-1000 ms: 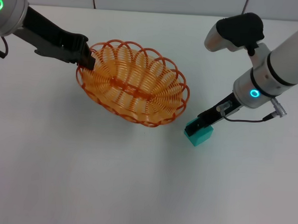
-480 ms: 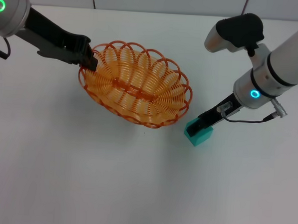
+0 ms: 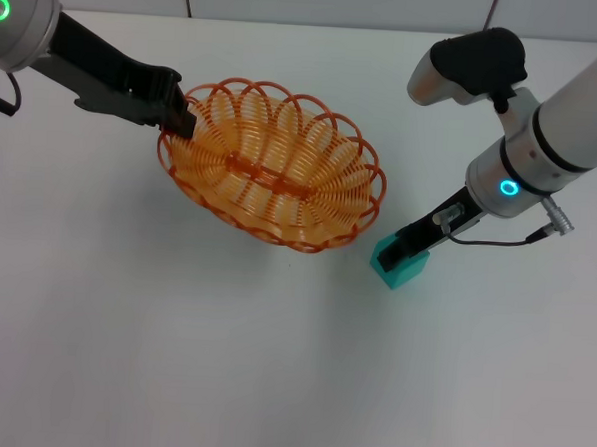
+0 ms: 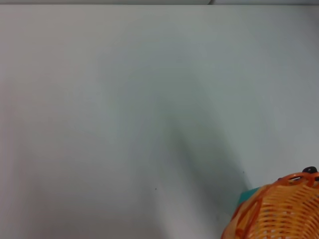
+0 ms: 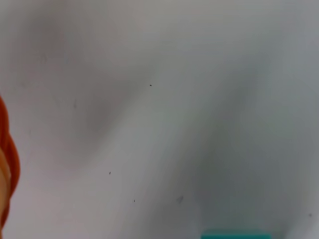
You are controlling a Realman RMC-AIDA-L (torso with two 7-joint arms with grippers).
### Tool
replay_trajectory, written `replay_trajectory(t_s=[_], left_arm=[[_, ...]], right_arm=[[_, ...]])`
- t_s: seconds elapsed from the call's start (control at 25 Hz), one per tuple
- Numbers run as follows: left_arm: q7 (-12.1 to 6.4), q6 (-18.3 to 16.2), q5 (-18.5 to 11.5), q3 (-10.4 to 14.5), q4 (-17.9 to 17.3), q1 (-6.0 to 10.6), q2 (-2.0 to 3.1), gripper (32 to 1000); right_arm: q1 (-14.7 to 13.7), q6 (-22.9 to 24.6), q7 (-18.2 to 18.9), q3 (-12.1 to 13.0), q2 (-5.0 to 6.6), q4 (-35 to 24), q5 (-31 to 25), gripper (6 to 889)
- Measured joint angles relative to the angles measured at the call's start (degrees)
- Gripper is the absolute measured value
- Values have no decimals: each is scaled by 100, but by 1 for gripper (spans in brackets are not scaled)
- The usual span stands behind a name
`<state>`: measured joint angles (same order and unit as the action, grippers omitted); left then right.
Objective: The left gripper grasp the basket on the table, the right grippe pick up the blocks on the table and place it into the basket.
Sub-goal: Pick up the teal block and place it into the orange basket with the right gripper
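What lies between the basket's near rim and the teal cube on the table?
Nothing: in the head view only a narrow strip of bare white table separates the basket from the cube, where the right gripper sits.

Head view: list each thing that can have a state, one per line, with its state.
Basket: held up at a tilt, empty, rim held at its far left end.
Left tool: closed on the basket rim.
Block: on the table, outside the basket, beside its right end.
Right tool: down at the block; grip cannot be made out.
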<state>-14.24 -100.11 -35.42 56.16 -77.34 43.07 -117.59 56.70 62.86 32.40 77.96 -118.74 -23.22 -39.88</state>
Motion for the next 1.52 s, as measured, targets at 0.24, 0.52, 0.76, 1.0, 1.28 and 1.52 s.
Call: replay_trajectory(t_s=[0.24, 0.52, 0.76, 1.0, 1.28, 1.52], left_arm=[[0, 0, 0, 0, 0, 0, 0, 70], [0, 0, 0, 0, 0, 0, 0, 70], [0, 0, -43, 0, 0, -23, 5, 71], [0, 0, -57, -10, 0, -73, 25, 70], [0, 0, -46, -34, 0, -79, 33, 70], [-27, -15, -44, -155, 0, -95, 35, 70]], right_arm=[[0, 14, -2, 0, 0, 2, -5, 539], [8, 16, 6, 1, 0, 3, -10, 539], [8, 12, 3, 0, 0, -38, -2, 538], [-107, 150, -90, 5, 0, -417, 14, 537], [-620, 524, -492, 258, 34, -1636, 27, 534], [-1139, 947, -872, 288, 53, -3054, 43, 531]])
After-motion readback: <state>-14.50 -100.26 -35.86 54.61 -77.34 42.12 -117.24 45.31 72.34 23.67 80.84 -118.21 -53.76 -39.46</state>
